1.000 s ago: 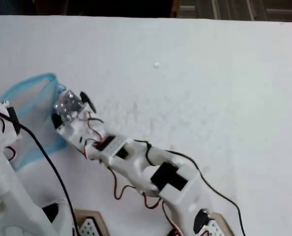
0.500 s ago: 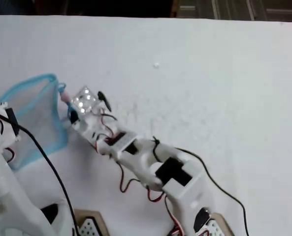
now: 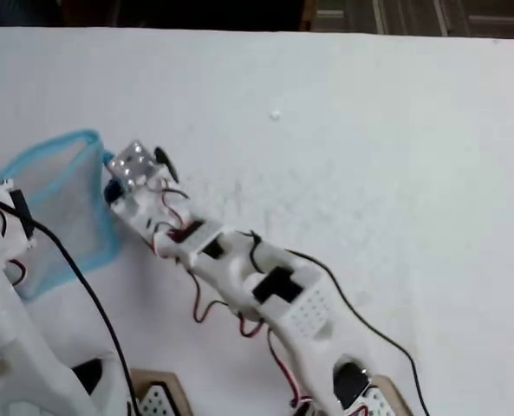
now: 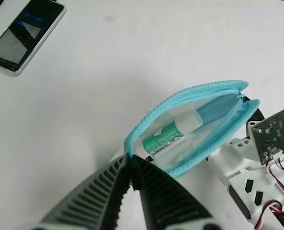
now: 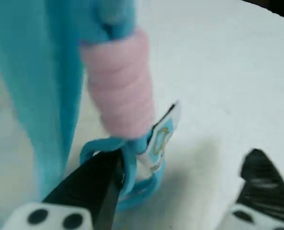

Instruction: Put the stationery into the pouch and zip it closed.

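Pouch (image 4: 182, 96) edge pinched between left fingers (image 4: 156, 201), mouth open.

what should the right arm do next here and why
Probably close the right gripper on the zipper pull: its jaws stand open with the pull's loop just inside one, the pouch gapes with stationery inside, and the left gripper pinches its other end.
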Robot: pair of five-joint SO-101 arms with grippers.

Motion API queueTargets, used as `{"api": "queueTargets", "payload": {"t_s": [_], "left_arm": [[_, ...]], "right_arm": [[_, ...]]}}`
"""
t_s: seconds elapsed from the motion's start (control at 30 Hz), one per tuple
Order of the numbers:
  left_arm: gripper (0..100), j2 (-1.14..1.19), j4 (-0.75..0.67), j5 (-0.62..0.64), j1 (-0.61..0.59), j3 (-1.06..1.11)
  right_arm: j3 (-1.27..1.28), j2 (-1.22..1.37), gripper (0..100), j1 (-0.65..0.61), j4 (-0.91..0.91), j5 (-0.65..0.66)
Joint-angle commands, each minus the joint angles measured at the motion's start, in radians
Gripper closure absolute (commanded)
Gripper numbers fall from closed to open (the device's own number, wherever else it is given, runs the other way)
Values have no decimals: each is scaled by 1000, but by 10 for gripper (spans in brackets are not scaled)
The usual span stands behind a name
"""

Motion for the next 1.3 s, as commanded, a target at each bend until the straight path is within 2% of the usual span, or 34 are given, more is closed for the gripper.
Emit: {"api": "queueTargets", "payload": {"t_s": [0.0, 0.07, 0.17, 0.27, 0.37, 0.43, 0.57, 0.7, 0.87, 1.07, 1.27], "left_arm": [[978, 13, 8, 6, 8, 43], [978, 13, 8, 6, 8, 43], [978, 13, 8, 6, 8, 43], [978, 13, 8, 6, 8, 43], [978, 12, 5, 9, 7, 41], [978, 12, 3, 9, 7, 38], [977, 15, 0, 5, 12, 43], [977, 15, -12, 8, 12, 41], [976, 12, -29, 9, 12, 35], [968, 7, -28, 9, 70, 38], [846, 13, -69, 11, 209, 43]], "right_arm": [[-101, 18, 857, 27, -5, -3], [-100, 12, 986, 36, -7, 2], [-81, -16, 939, 62, -7, -3], [-43, -68, 988, 96, -7, -5], [17, -153, 984, 133, -8, -9], [60, -229, 981, 166, -8, -74], [157, -437, 981, 243, -1, -181], [259, -719, 981, 268, -1, -189], [318, -1053, 981, 236, 4, -181], [195, -1199, 982, 214, 209, -180], [-77, -1201, 982, 214, 421, -180]]}}
